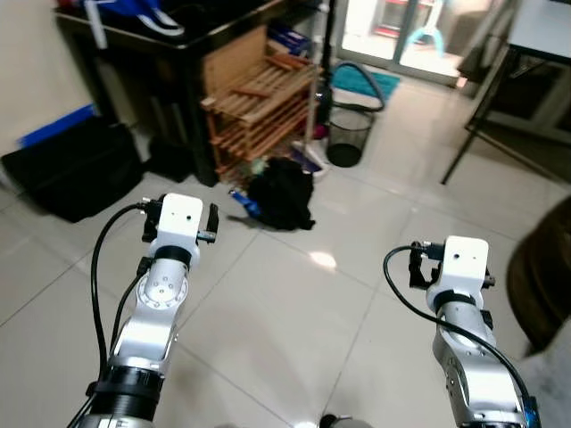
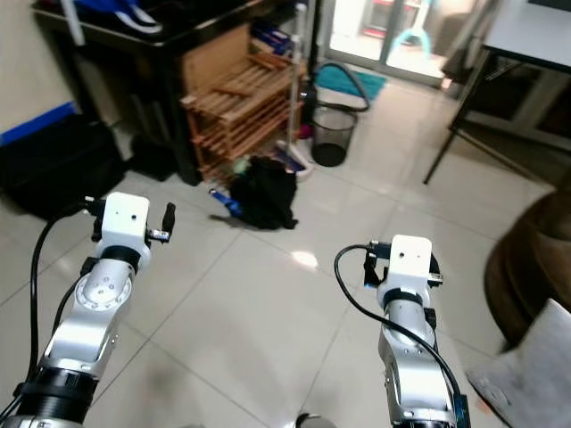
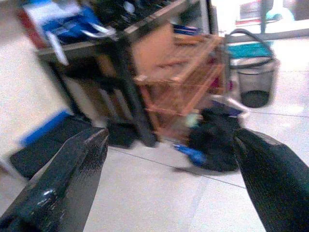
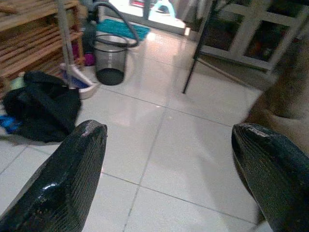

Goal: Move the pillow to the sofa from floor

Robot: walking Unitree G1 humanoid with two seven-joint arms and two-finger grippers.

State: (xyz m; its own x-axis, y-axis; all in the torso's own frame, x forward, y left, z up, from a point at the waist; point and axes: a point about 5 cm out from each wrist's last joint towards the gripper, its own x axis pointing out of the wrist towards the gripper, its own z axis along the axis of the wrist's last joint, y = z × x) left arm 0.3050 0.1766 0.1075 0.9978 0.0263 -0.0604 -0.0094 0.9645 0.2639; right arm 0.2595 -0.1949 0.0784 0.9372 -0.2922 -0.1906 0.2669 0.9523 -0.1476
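Hovering right gripper, fingers [image 3: 67,188] apart, pillow [image 2: 526,374]

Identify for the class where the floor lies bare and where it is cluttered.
Bare tiles stretch between the two raised arms, reaching from the black bag toward the folding table's legs. It is crowded along the wall: wooden rack, mesh bin and black case.

Tiled room, counted: 2 silver arms w/ 2 grippers, left gripper [image 3: 169,179] and right gripper [image 4: 169,179], fingers spread; 1 grey pillow [image 2: 526,379] lower right; 1 black bag [image 1: 282,192] at center; 1 wooden rack [image 1: 254,107]; 1 mesh bin [image 1: 348,134] upper center; 1 black case [image 1: 76,165] at left.
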